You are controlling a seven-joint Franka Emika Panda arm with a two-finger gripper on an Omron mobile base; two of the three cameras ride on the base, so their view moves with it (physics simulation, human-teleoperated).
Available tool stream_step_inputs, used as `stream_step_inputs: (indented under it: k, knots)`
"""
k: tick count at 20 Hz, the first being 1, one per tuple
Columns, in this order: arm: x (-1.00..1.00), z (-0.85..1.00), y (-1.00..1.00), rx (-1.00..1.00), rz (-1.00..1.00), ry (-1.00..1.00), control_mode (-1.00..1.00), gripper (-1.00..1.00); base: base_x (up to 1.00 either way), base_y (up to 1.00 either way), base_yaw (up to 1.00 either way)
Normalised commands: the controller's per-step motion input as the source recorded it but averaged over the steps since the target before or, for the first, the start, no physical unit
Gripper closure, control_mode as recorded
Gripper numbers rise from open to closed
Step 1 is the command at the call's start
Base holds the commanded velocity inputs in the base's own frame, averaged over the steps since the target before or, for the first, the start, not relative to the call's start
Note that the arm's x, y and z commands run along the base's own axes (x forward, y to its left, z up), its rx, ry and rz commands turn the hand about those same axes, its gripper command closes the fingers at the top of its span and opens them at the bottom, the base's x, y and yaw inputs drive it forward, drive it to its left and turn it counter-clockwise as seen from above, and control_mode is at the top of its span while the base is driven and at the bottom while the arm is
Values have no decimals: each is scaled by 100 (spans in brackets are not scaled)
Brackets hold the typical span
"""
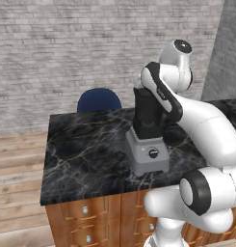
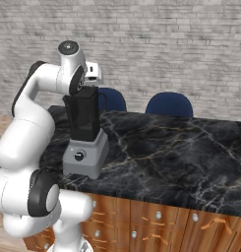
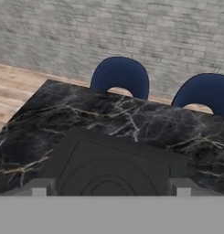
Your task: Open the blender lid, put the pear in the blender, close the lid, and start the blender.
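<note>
Arm bent over, pincer [image 3: 111, 191] spread wide.

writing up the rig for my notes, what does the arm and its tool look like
The arm is glossy white, built of rounded tubular links with dark grey to black bands and round caps at the joints. The tool ends in two small grey, squared finger tips. No cables show.

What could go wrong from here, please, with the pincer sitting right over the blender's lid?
1. The pincer is open just above the blender lid; if the lid is not fully seated, it could slip off the jar.
2. The hand is close to the blender, so a sideways pull-away might knock the tall jar.
3. The round knob sits low on the base, so the arm must reach down past the jar to turn it.
</note>
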Motion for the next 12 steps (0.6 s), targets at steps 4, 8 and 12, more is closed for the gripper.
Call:
stream_step_inputs:
  k: [4,8,12]
  knots:
    - [-13,16,0,0,0,-3,-100,-100,0,0,0]
    - [-42,31,0,0,-1,-12,-100,-100,0,0,0]
    - [-64,14,0,0,-3,-15,-100,-100,0,0,0]
